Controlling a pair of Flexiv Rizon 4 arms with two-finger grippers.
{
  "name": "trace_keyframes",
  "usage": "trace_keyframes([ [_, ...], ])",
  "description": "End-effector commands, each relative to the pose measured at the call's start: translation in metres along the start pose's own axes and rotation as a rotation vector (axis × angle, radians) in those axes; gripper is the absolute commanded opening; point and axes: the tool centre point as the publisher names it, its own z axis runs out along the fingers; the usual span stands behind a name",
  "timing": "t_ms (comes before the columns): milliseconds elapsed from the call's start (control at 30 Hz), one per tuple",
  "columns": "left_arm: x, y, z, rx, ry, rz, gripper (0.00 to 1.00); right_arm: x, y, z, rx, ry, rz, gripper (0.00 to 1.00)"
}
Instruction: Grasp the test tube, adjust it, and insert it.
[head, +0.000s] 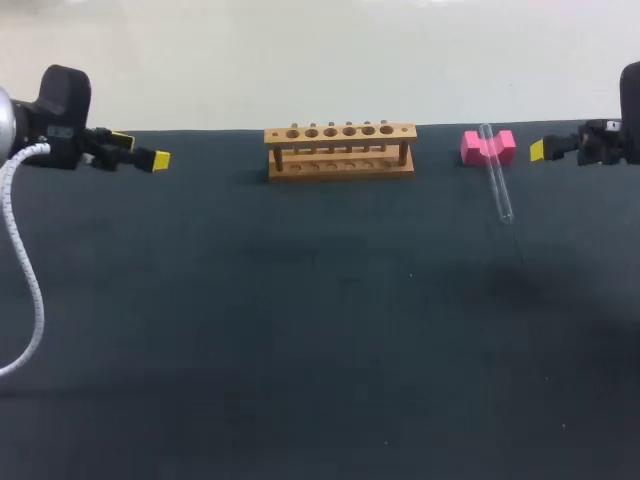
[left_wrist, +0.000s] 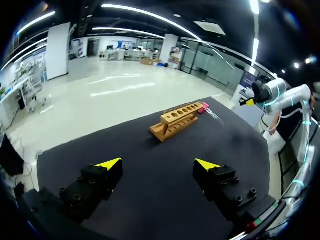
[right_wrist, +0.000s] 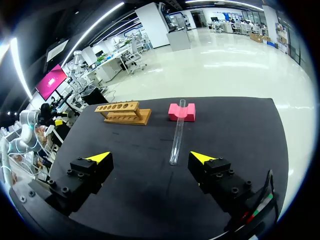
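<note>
The test tube (head: 497, 185) lies on the counter (head: 300, 330) right of the wooden rack (head: 340, 150), its far end resting in the notch of a pink block (head: 487, 147) near the rack's right end. The left hand (left_wrist: 157, 164), released and empty, hangs well off the rack's left end. The right hand (right_wrist: 151, 158), equally slack, sits right of the rack, beyond the tube.

Table (head: 320, 340) takes up nearly the whole head view: dark, near-black matte top, running L to R past both sides. Far edge cuts straight across, clean line. Surface looks flat and smooth, no folds. A few tiny pale specks on it, centre-right and toward the near side. Light is even and soft, no hard shadows, just a faint sheen. Wrist views show the same black top w/ its far corners squared off.
</note>
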Motion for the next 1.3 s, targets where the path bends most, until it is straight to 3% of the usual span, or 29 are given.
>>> trace_keyframes([
  [33,0.001,0.014,0.008,0.249,-0.092,0.073,1.0,-0.001,0.0,-0.001,0.001,0.007,0.0,1.0],
  [500,-0.015,0.036,0.041,0.388,-0.176,0.244,1.0,-0.001,0.0,-0.001,0.001,0.007,0.0,1.0],
  [667,-0.02,0.036,0.056,0.396,-0.181,0.23,1.0,-0.001,0.0,-0.001,0.001,0.007,0.0,1.0],
  [1300,-0.027,0.022,0.093,0.449,-0.226,0.366,1.0,-0.001,0.0,-0.001,0.001,0.007,0.0,1.0],
])
